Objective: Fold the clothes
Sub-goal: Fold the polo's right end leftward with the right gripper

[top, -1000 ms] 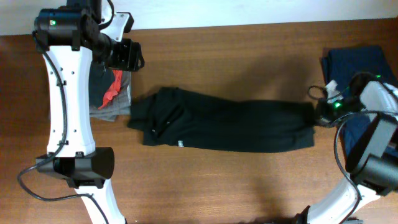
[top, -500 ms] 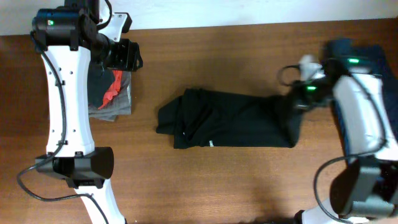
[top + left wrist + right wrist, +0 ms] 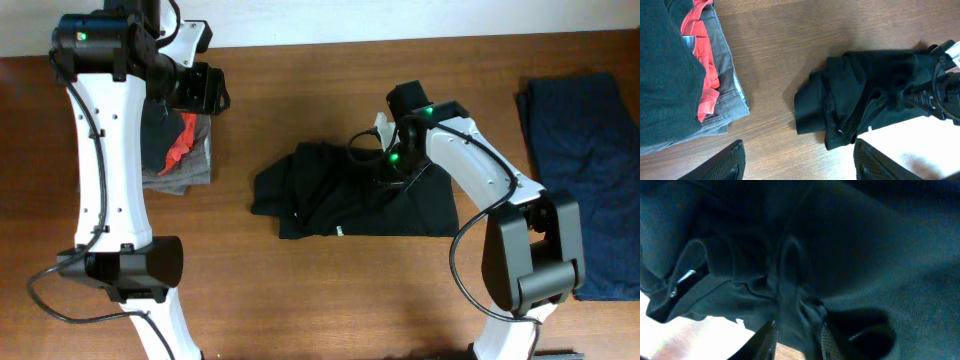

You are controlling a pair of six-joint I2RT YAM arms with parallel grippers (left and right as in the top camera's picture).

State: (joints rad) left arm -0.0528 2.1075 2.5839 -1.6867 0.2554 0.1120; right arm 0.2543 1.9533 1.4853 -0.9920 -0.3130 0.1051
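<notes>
Wooden table (image 3: 330, 300), grey-and-red folded pile (image 3: 190, 165) at left, navy garment (image 3: 585, 130) at right edge

Robot lab: mounted arms (image 3: 105, 150), wooden table (image 3: 330, 80).

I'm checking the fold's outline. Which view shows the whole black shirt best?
The overhead view: the soft black collared shirt lies whole on the wooden table, outline clear except under the right gripper. The left wrist view cuts off its far end; the right wrist view shows only dark folds up close.
</notes>
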